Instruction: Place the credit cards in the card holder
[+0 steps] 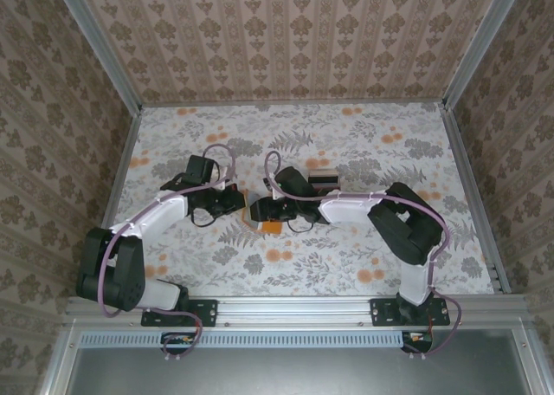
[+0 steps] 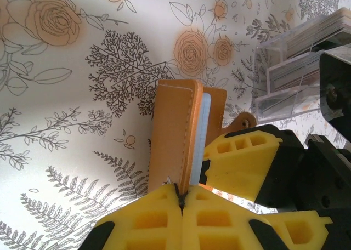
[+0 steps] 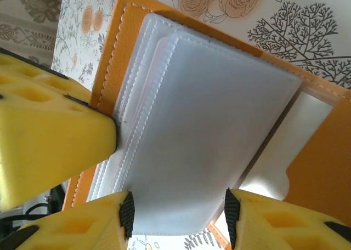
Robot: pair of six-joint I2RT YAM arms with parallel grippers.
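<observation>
At the middle of the floral-patterned table, the small orange stitched folding card holder is held partly open, baring its pale translucent plastic sleeves. The left gripper is clamped tight on the orange cover's edge. The right gripper stands parted, its 2 yellow fingers flanking the sleeves' near edge. Nearby, a clear plastic slotted rack holds thin pale credit cards.

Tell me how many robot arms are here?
2. The left arm reaches from the near-left corner, the right arm from the near-right; both meet at the orange card holder.
</observation>
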